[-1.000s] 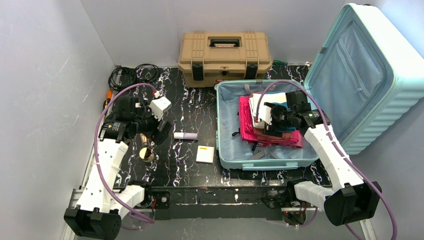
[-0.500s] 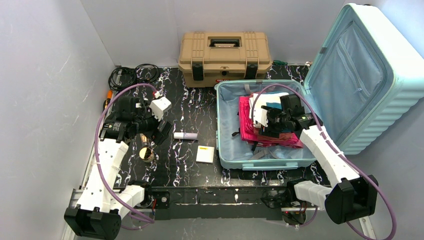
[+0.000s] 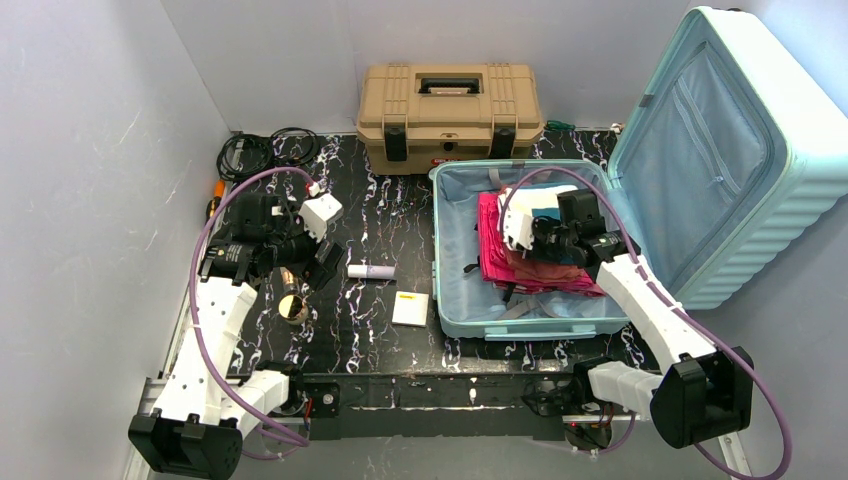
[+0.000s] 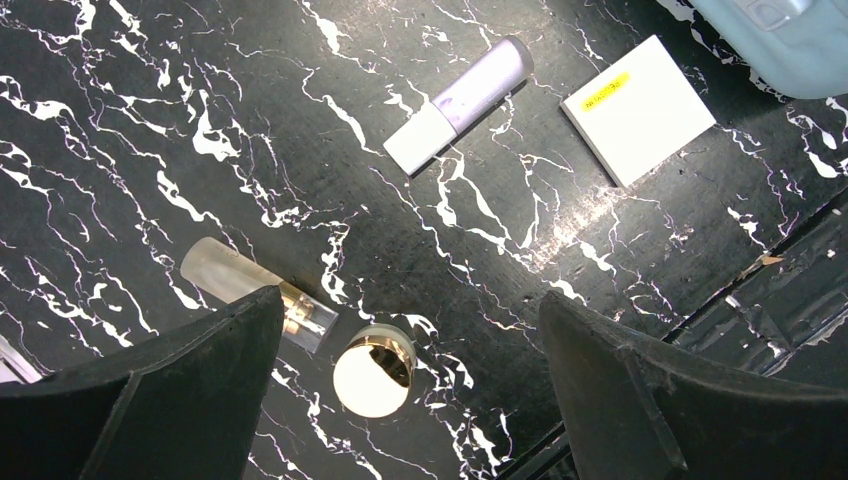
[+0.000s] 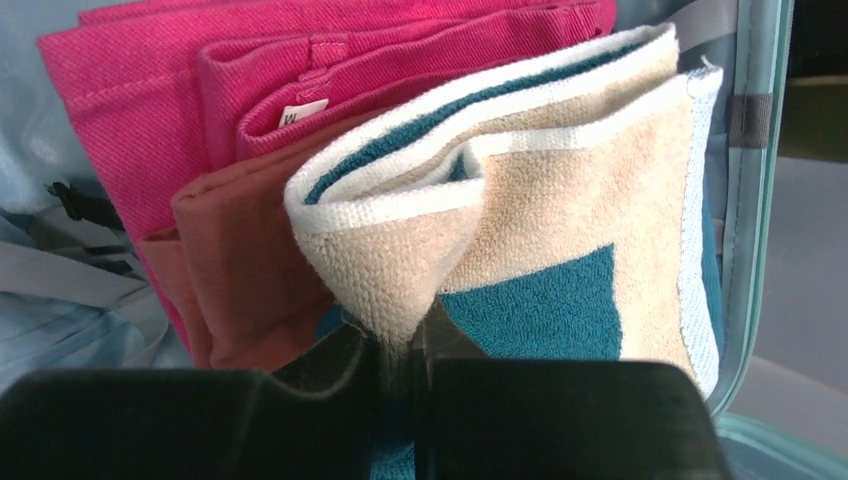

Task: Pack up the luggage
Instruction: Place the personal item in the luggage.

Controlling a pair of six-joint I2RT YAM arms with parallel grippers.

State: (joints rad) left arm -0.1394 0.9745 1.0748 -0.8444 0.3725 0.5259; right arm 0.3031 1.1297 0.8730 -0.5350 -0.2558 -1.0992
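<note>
Luggage (image 3: 720, 140) lay open; your right gripper (image 5: 405, 345) pinched just a gathered fold of the towel (image 5: 560, 230), so a lift could have unfolded it. Left gripper (image 4: 400, 320) hung open.

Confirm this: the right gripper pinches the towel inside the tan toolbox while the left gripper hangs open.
Not the toolbox: the right gripper pinches the towel inside the open luggage, as the top external view shows. The left gripper does hang open.

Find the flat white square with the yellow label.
In the top view, the white square lies on the table left of the open luggage, below-right of the lavender tube.
</note>
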